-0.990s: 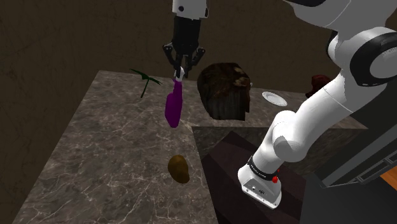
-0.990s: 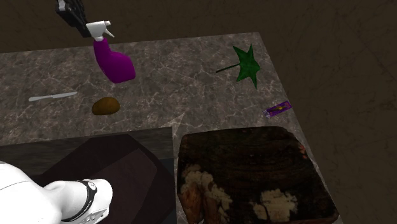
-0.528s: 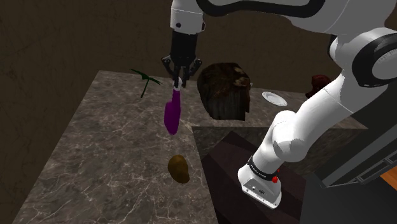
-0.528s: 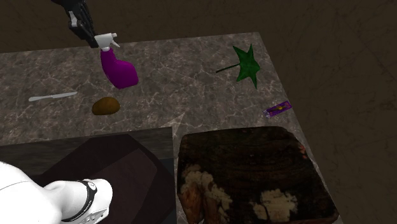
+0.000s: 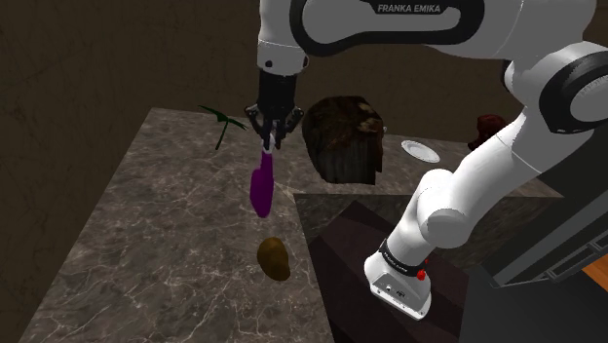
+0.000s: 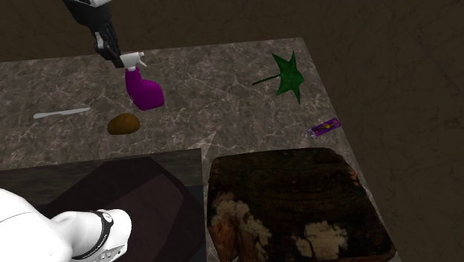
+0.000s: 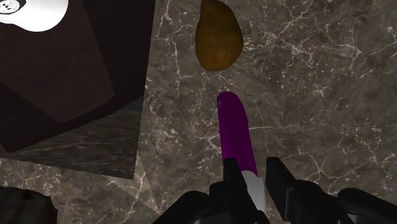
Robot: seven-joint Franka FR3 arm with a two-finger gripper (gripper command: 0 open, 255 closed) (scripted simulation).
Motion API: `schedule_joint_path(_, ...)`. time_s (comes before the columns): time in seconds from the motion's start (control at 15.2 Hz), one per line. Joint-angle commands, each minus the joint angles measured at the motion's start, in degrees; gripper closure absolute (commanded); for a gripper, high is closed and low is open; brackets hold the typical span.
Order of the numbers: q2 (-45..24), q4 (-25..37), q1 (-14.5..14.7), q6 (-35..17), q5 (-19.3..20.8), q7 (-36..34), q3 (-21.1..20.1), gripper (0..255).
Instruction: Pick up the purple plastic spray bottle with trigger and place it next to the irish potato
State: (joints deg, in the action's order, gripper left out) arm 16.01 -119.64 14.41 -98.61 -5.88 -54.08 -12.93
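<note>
Above the table [image 5: 146, 234], clear of its marbled top as far as I can judge, the purple spray bottle [image 5: 261, 185] hangs body-down from my jaws. Jaws are clamped on its white trigger head [image 6: 132, 59] and neck, one finger either side. The potato [image 5: 274, 258] lies on the table just beyond the bottle's base, near but apart. Handling estimate: a plastic shell, stiff, probably light, with a smooth skin that would slip under a loose pinch. The neck is the right place to take hold, since the wider head above the fingers acts as a stop. Drawback: gripped this high, the long body can swing, and a tall, narrow bottle may topple when let go. Set-down calls for a slow descent, base flat, beside the potato without nudging it.
</note>
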Motion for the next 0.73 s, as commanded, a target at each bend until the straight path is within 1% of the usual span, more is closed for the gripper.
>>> schedule_joint_path(0.0,0.1,-1.6,0.0,-1.5,-0.1,0.1,0.0,255)
schedule_joint_path(0.66,-1.1,-8.2,0.1,-9.2,-0.2,0.3,-0.4,255)
